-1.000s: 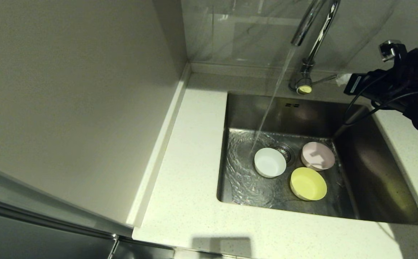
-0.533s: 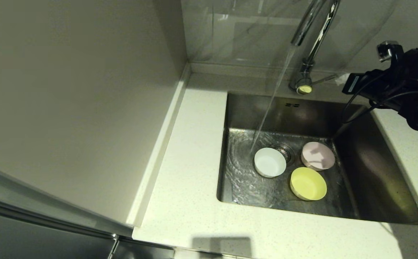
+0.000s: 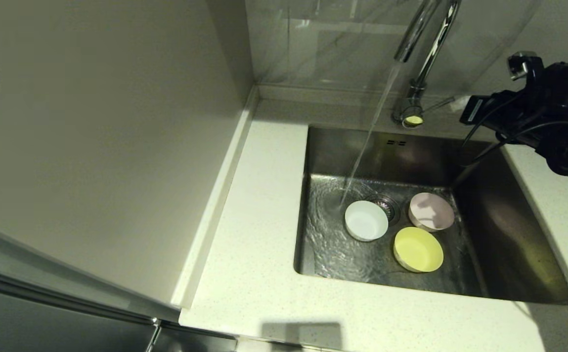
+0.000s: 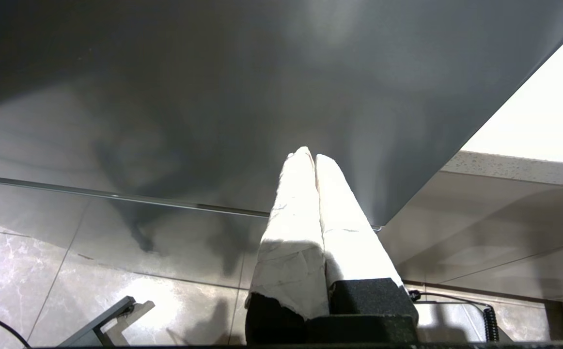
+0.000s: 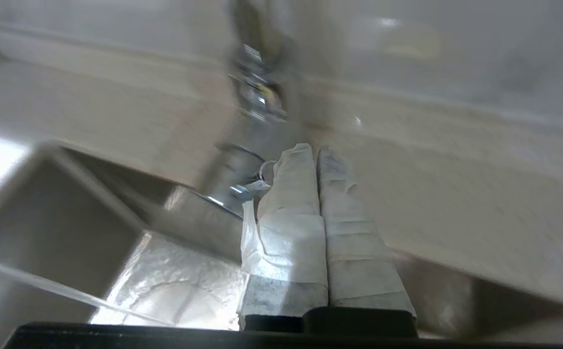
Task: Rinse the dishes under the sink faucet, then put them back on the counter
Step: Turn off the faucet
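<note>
Three bowls lie in the sink (image 3: 509, 234): the white one (image 3: 366, 221) beside the drain strainer (image 3: 386, 205), the pale pink one (image 3: 431, 211) to its right, the pale yellow one (image 3: 418, 249) nearest me. Water runs from the faucet (image 3: 423, 49) and lands just left of the white bowl. My right gripper (image 3: 462, 104) (image 5: 314, 152) is shut and empty, its taped tips against the end of the faucet's thin lever (image 3: 438, 104) (image 5: 247, 189). My left gripper (image 4: 309, 154) is shut and empty, parked low beside a cabinet front, out of the head view.
The speckled counter (image 3: 259, 234) runs left of and in front of the sink, with a raised edge strip (image 3: 215, 195) along a plain wall panel. Grey marble-look panels stand behind the faucet. The right arm's cable (image 3: 479, 146) hangs over the sink's back right corner.
My right gripper has shifted slightly left at the lever's end, and the lever has tilted a little with it. Water keeps running; the bowls have not moved.
</note>
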Controlling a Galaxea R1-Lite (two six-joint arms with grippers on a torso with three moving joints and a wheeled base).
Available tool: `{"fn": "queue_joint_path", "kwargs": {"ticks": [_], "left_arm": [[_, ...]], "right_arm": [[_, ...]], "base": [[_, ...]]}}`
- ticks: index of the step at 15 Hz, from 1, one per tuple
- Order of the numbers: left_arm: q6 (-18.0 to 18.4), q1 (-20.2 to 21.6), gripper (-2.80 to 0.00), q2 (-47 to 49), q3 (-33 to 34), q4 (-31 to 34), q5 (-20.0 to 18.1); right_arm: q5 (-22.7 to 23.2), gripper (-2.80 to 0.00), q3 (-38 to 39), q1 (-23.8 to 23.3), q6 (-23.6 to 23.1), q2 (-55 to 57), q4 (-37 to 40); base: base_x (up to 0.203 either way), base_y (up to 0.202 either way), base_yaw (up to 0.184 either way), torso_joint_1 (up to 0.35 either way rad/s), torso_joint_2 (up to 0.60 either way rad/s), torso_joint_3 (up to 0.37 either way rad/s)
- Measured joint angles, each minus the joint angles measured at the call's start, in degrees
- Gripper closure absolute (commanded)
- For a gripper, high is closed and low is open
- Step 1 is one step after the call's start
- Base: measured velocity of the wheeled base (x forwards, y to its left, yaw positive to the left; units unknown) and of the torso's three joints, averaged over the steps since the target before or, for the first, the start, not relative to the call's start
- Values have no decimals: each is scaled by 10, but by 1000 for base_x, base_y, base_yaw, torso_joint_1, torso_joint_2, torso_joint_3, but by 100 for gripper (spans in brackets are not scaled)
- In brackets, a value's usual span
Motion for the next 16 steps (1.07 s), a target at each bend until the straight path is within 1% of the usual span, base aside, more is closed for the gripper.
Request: {"fn": "queue_joint_path", "kwargs": {"ticks": [7,13,16], "left_arm": [[0,0,0,0,0,0,0],[0,0,0,0,0,0,0],[0,0,0,0,0,0,0]], "right_arm": [[-1,0,-19,36,-1,6,-1],[-2,0,-16,39,0,3,2],[-1,0,10,37,0,-7,8]], "base": [[0,0,0,0,0,0],[0,0,0,0,0,0],[0,0,0,0,0,0]]}}
